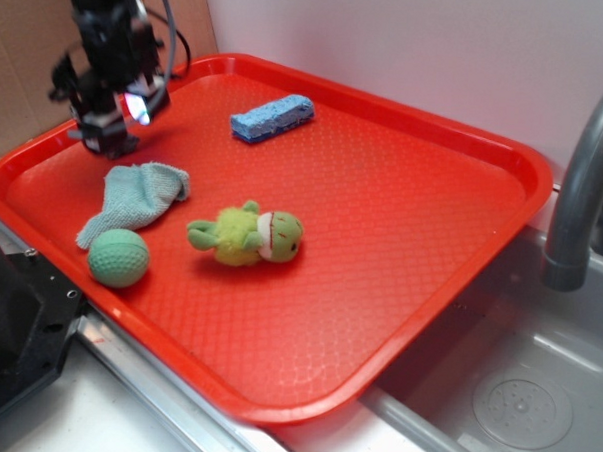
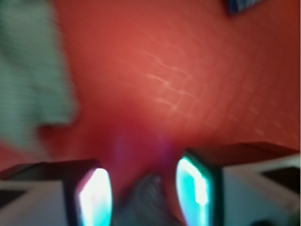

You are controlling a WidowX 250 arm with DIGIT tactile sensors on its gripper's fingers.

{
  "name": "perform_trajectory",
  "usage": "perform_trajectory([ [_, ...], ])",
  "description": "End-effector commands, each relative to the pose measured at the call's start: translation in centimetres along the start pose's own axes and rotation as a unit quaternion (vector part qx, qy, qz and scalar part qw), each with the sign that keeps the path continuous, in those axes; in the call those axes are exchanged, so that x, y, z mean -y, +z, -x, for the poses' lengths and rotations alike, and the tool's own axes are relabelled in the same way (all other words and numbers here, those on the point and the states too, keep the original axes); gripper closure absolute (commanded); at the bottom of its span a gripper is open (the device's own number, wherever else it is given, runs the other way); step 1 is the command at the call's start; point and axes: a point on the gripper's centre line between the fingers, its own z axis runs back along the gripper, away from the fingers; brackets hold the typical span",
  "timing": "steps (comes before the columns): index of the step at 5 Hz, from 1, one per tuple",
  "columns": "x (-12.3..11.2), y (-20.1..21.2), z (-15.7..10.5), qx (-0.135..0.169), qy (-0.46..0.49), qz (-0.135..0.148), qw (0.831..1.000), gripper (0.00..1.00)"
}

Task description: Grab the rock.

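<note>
While the arm hangs over the far left corner of the red tray (image 1: 402,220), items run left to right as follows.

1. Gripper (image 1: 110,138): black, lowered close to the tray surface at the far left corner. In the wrist view its two fingers (image 2: 96,197) glow cyan on their inner faces and stand apart, with a dark lump between them.
2. Rock (image 2: 146,200): a dark grey-brown blur at the bottom of the wrist view, between the fingers. Judged to be the target. Whether the pads touch it cannot be told; the claw reads as parted, not clamped.
3. Cloth (image 1: 133,199): pale teal, crumpled, just beside the gripper toward the near left edge.
4. Green ball (image 1: 118,256): dimpled, at the near left edge, touching the cloth's tail.
5. Plush toy (image 1: 249,234): yellow-green, lying on its side near the tray's middle.
6. Sponge (image 1: 273,117): blue, near the far edge.
7. Faucet (image 1: 583,188): grey, off the tray's right edge, over a sink.

Risks, as judgement: the lumpy stone may squirt out of the closing fingers if it sits off-centre; the cloth edge lies close enough to be pinched along with it.

Hidden or unclear: in the exterior view the rock is only partly visible, being screened by the gripper. The wrist view is heavily blurred, and the rock is cut off by its lower edge.
</note>
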Motion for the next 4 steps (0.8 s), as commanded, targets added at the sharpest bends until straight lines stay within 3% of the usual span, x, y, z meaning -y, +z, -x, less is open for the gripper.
perform_trajectory([
  [1, 1.1, 10.1, -3.3, 0.031, 0.135, -0.058, 0.989, 1.00],
  [2, 2.4, 9.4, -1.5, 0.024, 0.135, -0.063, 0.988, 0.00],
  [4, 1.0, 5.5, 2.2, 0.004, -0.003, -0.077, 0.997, 0.00],
])
